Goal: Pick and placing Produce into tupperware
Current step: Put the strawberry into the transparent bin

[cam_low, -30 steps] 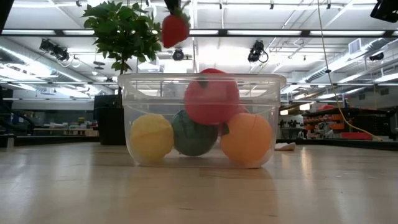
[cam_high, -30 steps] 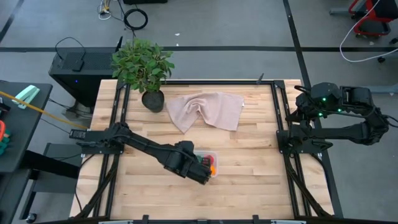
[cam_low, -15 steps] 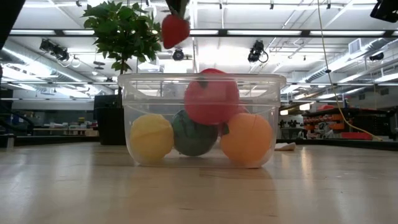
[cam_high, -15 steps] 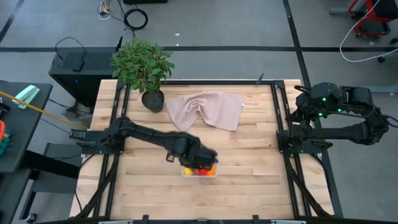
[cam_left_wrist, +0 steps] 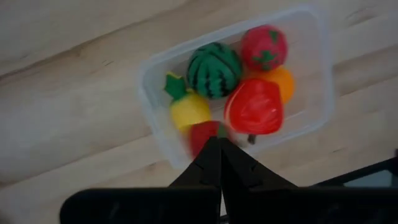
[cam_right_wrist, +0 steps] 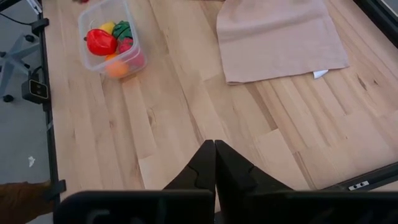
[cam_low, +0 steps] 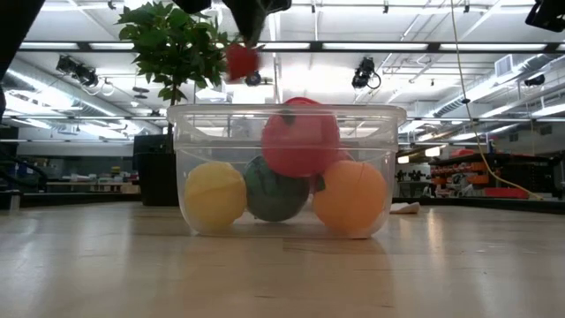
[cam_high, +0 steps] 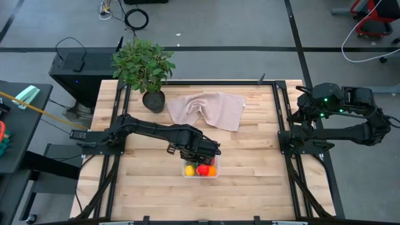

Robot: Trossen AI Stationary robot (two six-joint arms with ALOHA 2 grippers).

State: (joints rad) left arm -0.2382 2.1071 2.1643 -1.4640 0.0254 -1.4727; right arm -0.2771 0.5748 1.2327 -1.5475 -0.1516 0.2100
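Note:
The clear tupperware (cam_high: 200, 170) sits near the table's front middle. It holds several produce pieces: a dark green melon (cam_left_wrist: 214, 60), a yellow piece (cam_left_wrist: 189, 107), an orange one (cam_left_wrist: 283, 81), a small red one (cam_left_wrist: 263, 46) and a larger red one (cam_left_wrist: 254, 106) on top. My left gripper (cam_left_wrist: 217, 142) hovers above the tupperware's rim, shut on another small red piece (cam_left_wrist: 204, 135). That piece shows blurred above the tupperware (cam_low: 240, 60) in the low view. My right gripper (cam_right_wrist: 214, 144) is shut and waits at the table's right edge. My left gripper pinches the small red piece at its green top (cam_left_wrist: 221, 130), coming from above and pointing down. The piece hangs below the fingertips, lifted clear above the tupperware's rim (cam_low: 265, 110). The fingers themselves hide the exact place of contact.
A beige cloth (cam_high: 207, 110) lies crumpled on the far middle of the table. A potted leafy plant (cam_high: 144, 69) stands at the far left corner. Bare wood surrounds the tupperware on all sides. The right arm (cam_high: 331, 128) stays folded at the right edge.
My left arm has swung from over the tupperware's near left side toward the far edge, uncovering the produce inside. The gripper has stayed shut on the red piece. In the low view, gripper and piece have come down a little toward the tupperware's rim, and the piece is blurred.

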